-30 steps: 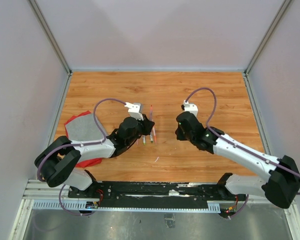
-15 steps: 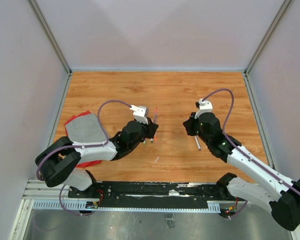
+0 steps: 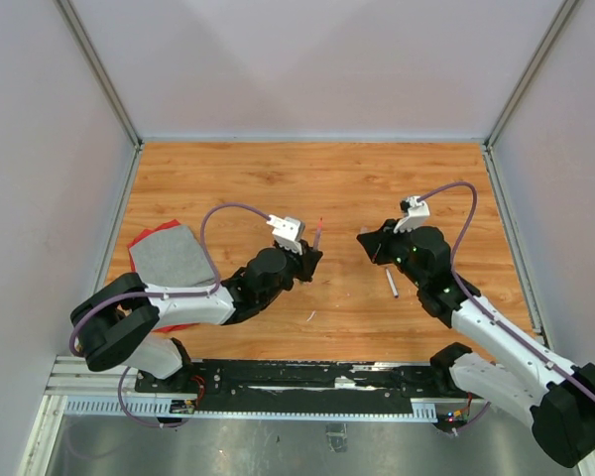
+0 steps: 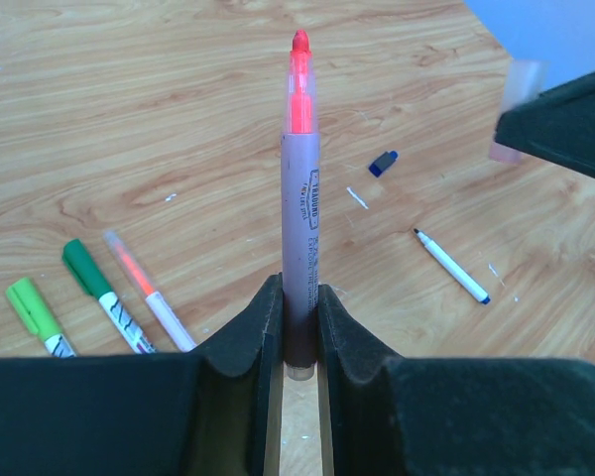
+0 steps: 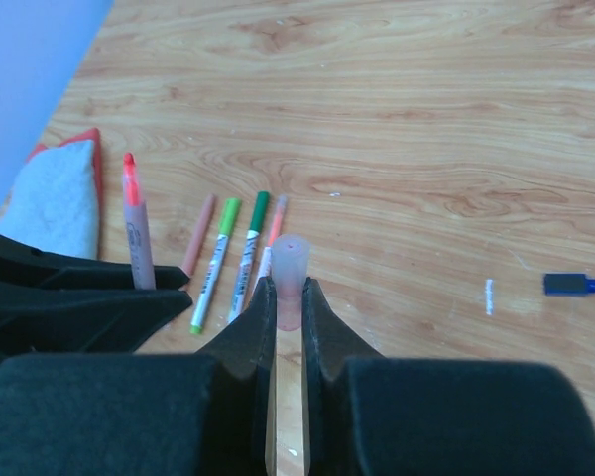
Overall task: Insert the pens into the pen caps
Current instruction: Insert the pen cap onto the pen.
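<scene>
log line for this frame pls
left gripper: shut on orange pen, tip bare | right gripper: shut on cap | pen and cap: apart, not joined | loose pens: lying flat on wood

Grey pen (image 4: 299, 228) with neon-orange tip, pale pink translucent cap (image 5: 289, 260), lime pen (image 4: 35, 312), dark green pen (image 4: 84, 270), blue cap (image 4: 382, 163), orange-brown wood-grain table (image 3: 327, 178), grey cloth (image 3: 164, 258) edged red.

Orange pen (image 4: 299, 198) uncapped, L hand (image 4: 299, 297); pinkish cap (image 5: 289, 260), R hand (image 5: 289, 295); blue pen (image 4: 451, 265), blue cap (image 4: 382, 163) lying apart.
</scene>
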Available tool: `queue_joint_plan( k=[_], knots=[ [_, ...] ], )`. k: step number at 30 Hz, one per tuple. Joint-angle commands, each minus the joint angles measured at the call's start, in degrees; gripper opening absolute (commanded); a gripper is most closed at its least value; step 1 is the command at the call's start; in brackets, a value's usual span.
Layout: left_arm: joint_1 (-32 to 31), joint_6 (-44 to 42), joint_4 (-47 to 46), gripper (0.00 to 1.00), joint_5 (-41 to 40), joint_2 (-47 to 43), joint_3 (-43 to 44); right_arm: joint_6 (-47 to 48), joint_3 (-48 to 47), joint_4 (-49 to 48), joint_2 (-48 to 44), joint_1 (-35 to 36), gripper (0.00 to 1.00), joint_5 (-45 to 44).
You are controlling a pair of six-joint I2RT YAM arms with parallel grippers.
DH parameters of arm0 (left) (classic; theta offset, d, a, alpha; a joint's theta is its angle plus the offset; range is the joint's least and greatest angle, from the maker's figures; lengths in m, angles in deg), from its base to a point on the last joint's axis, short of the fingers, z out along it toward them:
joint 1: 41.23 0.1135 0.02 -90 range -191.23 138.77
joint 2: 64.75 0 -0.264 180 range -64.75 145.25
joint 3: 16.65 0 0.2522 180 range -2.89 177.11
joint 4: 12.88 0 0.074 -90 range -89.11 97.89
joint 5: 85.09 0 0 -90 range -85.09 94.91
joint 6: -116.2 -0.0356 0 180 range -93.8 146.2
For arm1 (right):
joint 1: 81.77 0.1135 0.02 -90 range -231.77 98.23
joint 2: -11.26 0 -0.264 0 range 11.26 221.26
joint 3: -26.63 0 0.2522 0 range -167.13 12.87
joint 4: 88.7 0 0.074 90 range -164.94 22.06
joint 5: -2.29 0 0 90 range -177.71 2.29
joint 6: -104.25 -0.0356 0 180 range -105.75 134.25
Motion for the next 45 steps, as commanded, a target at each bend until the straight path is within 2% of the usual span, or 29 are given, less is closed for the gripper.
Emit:
queue_joint_plan(
  k=[1, 4, 10, 20, 45],
  knots=[
    [-1.7, -2.7, -3.8, 0.01, -2.1, -1.1, 0.0, -5.6, 3.0, -11.7, 0.8, -2.1, 0.00, 6.0],
    [-2.2, -3.4, -4.3, 0.00, -2.1, -0.9, 0.2, -7.5, 4.2, -18.0, 2.2, -2.3, 0.01, 7.7],
    [-2.9, -4.4, -4.7, 0.00, -2.2, -1.0, 0.0, -9.9, 4.4, -24.2, 6.0, -2.2, 0.00, 9.3],
    [-3.1, -5.1, -5.0, 0.01, -2.2, -0.3, 0.2, -10.8, 1.3, -25.3, 9.9, -2.4, 0.01, 12.6],
    [-4.4, -6.6, -5.6, 0.01, -3.0, 0.0, 0.5, -17.1, 4.3, -44.3, 15.6, -0.7, 0.01, 9.2]
  ],
)
